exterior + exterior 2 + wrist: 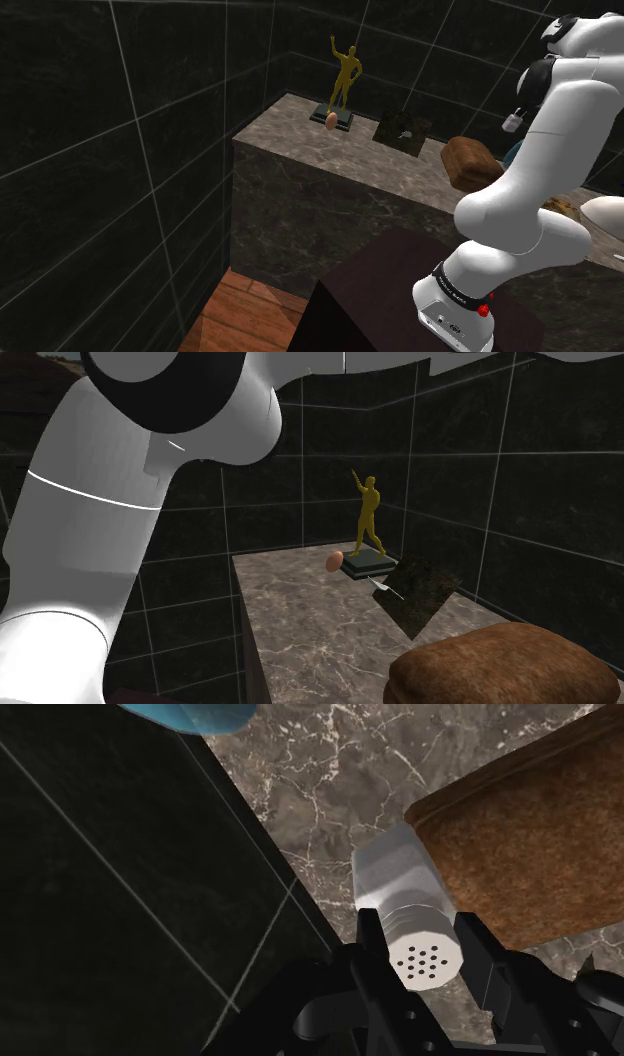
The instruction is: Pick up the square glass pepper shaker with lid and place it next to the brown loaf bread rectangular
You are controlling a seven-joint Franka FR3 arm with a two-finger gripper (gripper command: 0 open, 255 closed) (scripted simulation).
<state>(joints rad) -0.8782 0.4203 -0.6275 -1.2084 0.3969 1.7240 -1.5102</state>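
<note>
A clear square pepper shaker with a pale round lid full of holes sits between my black fingers. My gripper is shut on it, clasping the lid end. The shaker's far end lies right beside the brown rectangular loaf, over the marbled counter. In the shoulder view the shaker shows as a small grey thing beside the forearm, just above and behind the loaf. The loaf fills the second exterior view's lower right corner. Whether the shaker rests on the counter is unclear.
A gold figure statue on a dark base stands at the counter's far corner with a small egg-like thing before it. A dark square block lies between statue and loaf. A blue thing and a white dish are nearby. Dark tiled walls enclose the counter.
</note>
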